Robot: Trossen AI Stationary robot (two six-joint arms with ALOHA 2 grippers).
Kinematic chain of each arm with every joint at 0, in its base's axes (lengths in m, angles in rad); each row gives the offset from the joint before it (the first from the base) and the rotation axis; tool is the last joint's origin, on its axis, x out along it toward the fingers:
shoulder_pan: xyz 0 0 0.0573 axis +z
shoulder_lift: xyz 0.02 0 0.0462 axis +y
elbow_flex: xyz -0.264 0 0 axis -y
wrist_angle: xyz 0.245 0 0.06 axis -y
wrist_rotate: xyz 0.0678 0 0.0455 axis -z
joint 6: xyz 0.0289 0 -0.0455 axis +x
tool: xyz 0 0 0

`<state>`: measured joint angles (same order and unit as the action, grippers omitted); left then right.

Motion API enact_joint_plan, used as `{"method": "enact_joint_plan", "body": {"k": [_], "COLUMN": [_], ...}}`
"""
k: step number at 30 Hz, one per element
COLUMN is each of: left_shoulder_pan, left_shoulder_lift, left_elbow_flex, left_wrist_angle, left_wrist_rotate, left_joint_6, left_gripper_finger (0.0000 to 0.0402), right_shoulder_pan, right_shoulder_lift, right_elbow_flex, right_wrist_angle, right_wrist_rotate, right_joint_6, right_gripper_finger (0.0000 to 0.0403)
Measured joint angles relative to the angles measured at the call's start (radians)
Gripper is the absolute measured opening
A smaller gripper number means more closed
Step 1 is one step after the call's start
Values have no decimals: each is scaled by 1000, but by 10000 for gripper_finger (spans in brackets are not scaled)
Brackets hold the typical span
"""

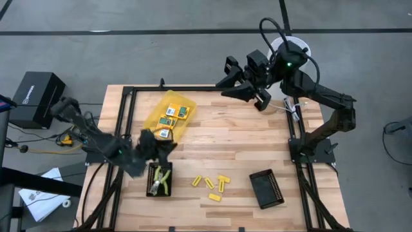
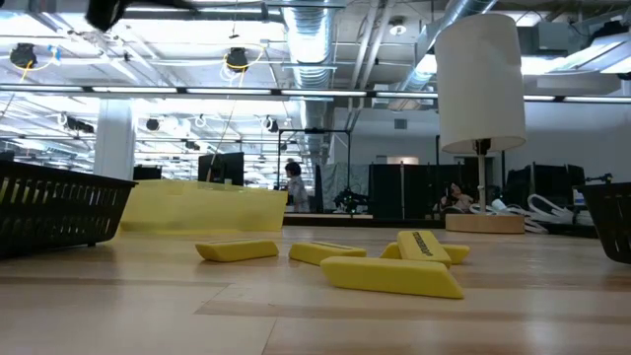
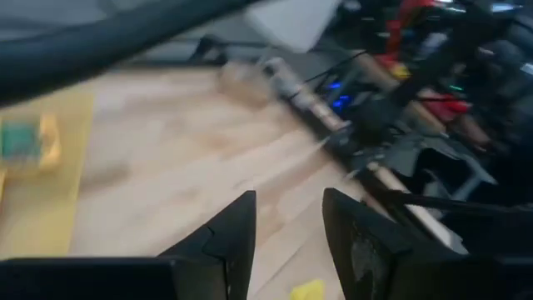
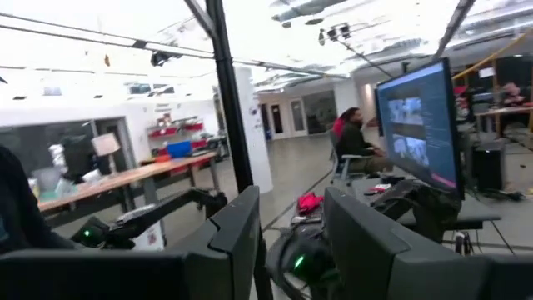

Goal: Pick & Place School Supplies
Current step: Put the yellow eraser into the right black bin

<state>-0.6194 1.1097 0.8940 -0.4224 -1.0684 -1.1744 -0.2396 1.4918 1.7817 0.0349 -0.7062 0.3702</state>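
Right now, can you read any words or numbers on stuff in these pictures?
None can be read.
Black box left of the table: white logo and print, too small.
Upright yellow piece: dark print, too blurred.
Packets in the yellow container: labels too small.
Monitor: screen content, unreadable.

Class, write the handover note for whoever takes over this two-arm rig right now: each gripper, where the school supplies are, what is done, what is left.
Left gripper: open, empty, above the table between the yellow container and the left black tray.
Right gripper: open, empty, raised above the middle of the table's far edge.
Packets: three in the yellow container.
Plier-like tool: in the left black tray.
Yellow pieces: five loose on the wood at the front middle.
Right black tray: looks empty.
Left to do: likely the loose yellow pieces.
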Motion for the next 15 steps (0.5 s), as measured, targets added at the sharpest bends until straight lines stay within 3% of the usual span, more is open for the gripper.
{"method": "enact_joint_plan", "body": {"k": [4,8,15], "left_shoulder_pan": [46,98,205], "left_shoulder_lift": [-125,-208,-257], "left_elbow_flex": [0,0,0], "left_wrist_angle": [181,309,362], "left_wrist_rotate": [59,117,281], "left_joint_6": [372,636,778], "left_gripper_finger": [134,133,129], "right_shoulder_pan": [67,145,266], "right_shoulder_lift": [0,0,2], "right_elbow_flex": [1,1,-5], "right_wrist_angle": [-67,-313,-679], "right_wrist_rotate": [125,353,905], "right_joint_6": [-13,-74,19], "right_gripper_finger": [129,129,129]}}
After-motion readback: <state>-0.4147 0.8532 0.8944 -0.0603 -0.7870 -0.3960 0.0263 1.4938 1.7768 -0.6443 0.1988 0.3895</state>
